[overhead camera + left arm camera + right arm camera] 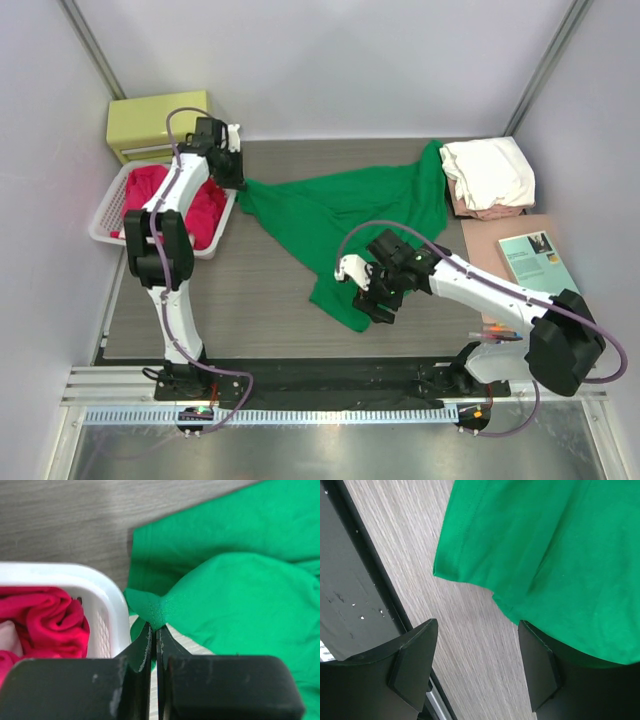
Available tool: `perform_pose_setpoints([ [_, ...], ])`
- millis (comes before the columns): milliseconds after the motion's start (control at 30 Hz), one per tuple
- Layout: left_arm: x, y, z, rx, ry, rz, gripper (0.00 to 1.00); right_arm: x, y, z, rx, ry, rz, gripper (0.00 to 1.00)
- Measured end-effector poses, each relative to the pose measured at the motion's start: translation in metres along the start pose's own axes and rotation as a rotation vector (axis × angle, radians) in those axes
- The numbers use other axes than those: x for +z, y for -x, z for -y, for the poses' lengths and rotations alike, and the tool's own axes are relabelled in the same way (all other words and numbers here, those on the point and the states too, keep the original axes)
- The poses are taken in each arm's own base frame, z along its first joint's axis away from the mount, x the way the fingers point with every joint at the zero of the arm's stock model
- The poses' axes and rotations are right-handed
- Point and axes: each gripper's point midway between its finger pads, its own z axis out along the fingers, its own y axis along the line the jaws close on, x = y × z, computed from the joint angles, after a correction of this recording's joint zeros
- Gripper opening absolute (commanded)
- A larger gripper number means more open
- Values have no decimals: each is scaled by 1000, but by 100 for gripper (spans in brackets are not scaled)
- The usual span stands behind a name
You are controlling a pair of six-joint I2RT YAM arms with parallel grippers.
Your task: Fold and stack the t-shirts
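Note:
A bright green t-shirt [340,215] lies spread and wrinkled across the middle of the table. My left gripper [240,182] is at its far-left corner beside the basket. In the left wrist view the gripper [154,627] is shut on a bunched corner of the green t-shirt [235,595]. My right gripper [378,298] hovers at the shirt's near edge. In the right wrist view it [477,625] stands open over bare wood, its right finger at the hem of the green t-shirt [545,555]. Red t-shirts [150,195] fill the basket. Folded white and pale pink t-shirts [490,175] sit stacked at the back right.
The white slatted basket [105,225] stands at the left, its rim [107,597] close to my left fingers. A yellow-green box [150,125] is behind it. A teal-covered book [535,262] lies on a brown board at the right. The black base rail [350,590] runs along the near edge.

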Motion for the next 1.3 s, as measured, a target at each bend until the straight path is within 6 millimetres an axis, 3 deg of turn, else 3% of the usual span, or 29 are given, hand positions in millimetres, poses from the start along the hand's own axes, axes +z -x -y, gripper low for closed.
perform_pose_setpoints([
  [233, -15, -2, 0, 13, 14, 16, 0, 12, -7, -23, -53, 42, -50, 71],
  [533, -26, -1, 0, 40, 28, 41, 0, 57, -20, -55, -172, 136, -216, 67],
  [833, -26, -6, -1, 40, 29, 31, 0, 65, -2, -52, -215, 106, -176, 66],
  [900, -26, -7, -1, 40, 29, 29, 0, 68, 0, -50, -218, 99, -174, 60],
  [967, -27, -7, -1, 41, 29, 29, 0, 70, 2, -48, -221, 94, -178, 17],
  [1000, -27, -7, -1, 42, 29, 29, 0, 72, 5, -46, -230, 91, -170, 1],
  [1300, -27, -9, -1, 42, 28, 28, 0, 77, 17, -39, -237, 59, -140, 1],
])
